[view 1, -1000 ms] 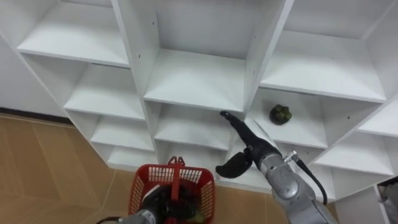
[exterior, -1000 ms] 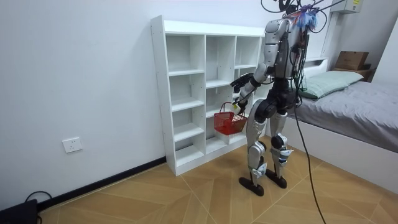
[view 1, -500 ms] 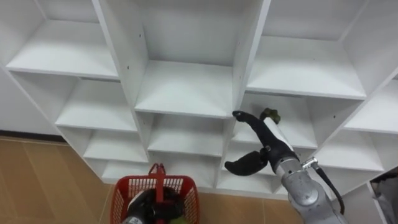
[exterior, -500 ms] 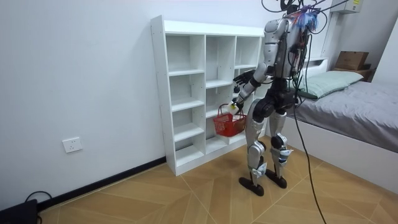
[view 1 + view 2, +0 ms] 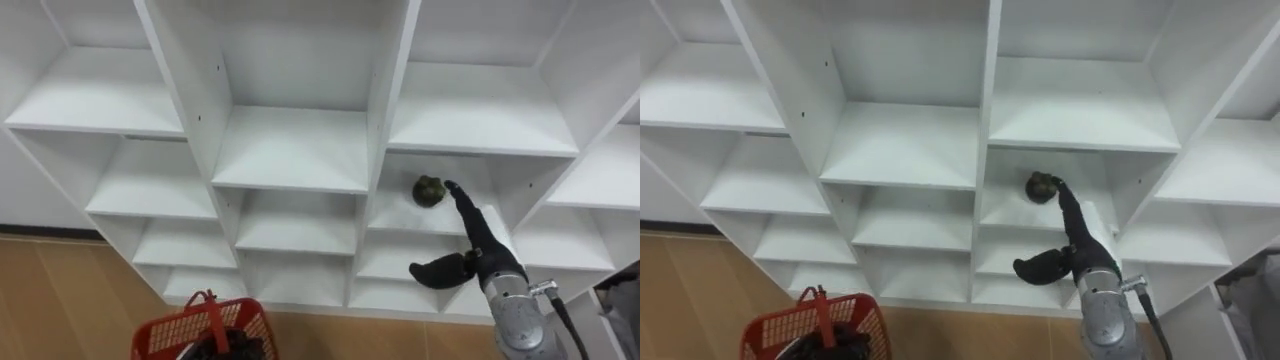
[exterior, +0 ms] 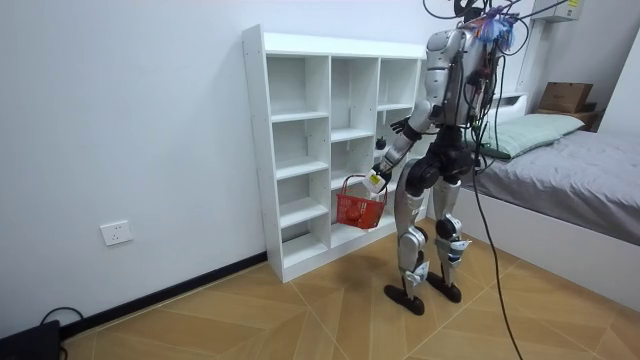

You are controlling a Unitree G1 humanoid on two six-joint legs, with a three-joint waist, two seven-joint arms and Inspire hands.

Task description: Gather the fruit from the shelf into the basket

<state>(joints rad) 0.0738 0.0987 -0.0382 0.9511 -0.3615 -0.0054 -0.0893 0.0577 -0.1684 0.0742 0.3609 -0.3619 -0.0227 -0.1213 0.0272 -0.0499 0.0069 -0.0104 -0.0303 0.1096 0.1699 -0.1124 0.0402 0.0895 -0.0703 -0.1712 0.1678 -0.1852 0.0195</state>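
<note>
Silver forearm, black right hand (image 5: 481,254), dark cable

Robot standing upright. Its right arm stretches forward, wrist straight. The right hand (image 5: 482,250) is held flat, fingers (image 5: 462,208) straight and together, thumb spread wide to the left. The left hand (image 6: 376,176) hangs low before the hips.

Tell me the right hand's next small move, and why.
Probably ease the right hand slightly deeper into the shelf and curl its fingers round the fruit. The hand is open, and its fingertips are at the dark green fruit but not yet around it.
</note>
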